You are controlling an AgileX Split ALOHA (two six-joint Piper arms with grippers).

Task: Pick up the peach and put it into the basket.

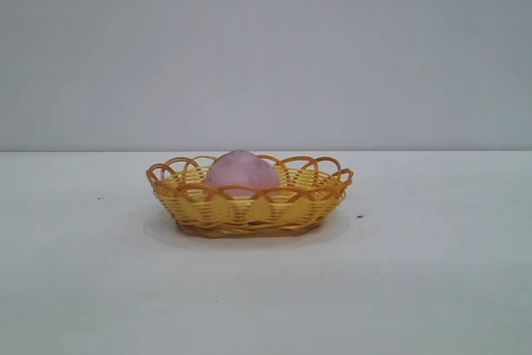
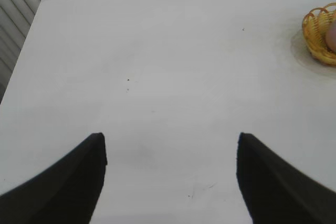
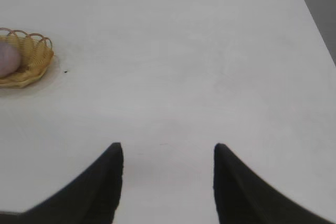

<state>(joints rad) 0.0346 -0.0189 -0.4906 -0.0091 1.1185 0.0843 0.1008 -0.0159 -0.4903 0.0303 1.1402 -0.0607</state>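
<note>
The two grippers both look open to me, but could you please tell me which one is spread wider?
The left gripper: its dark fingers stand farther apart than the right gripper's.

Even, soft light; faint shadow under the basket [image 1: 249, 209].

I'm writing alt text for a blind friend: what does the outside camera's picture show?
A pale pink peach sits inside a shallow yellow wicker basket with an orange-brown looped rim, standing on a plain white table. Behind it is a bare grey wall. No robot arm or gripper appears in this view.
</note>
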